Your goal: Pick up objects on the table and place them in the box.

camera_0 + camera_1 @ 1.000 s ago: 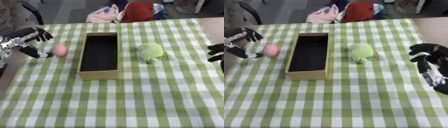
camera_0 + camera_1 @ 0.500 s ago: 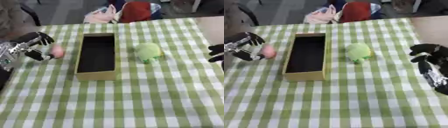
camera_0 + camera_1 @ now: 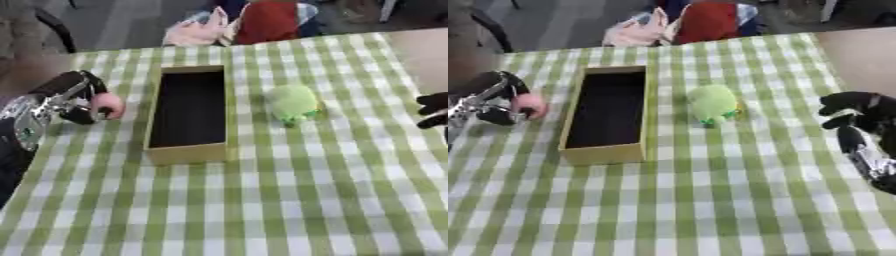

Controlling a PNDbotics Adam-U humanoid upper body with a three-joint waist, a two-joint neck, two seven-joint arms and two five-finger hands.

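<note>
An open tan cardboard box (image 3: 186, 150) with a dark inside lies lengthwise on the green-checked table. Left of it lies a small pink rounded object (image 3: 111, 103). My left hand (image 3: 72, 98) reaches it from the left edge, fingers curled over its top and thumb under it, hiding its left side. A green plush toy (image 3: 291, 102) sits on the cloth right of the box, untouched. At the table's right edge hovers my right hand (image 3: 857, 107), fingers relaxed, holding nothing.
The checked cloth (image 3: 262, 200) covers most of the table. Beyond the far edge are a red bag (image 3: 269, 20) and a pink cloth bundle (image 3: 197, 31). A bare wooden surface (image 3: 859, 50) shows at the far right.
My left hand has come in against the pink object and its fingers have curled round it. The right hand, box and green toy have stayed put.
</note>
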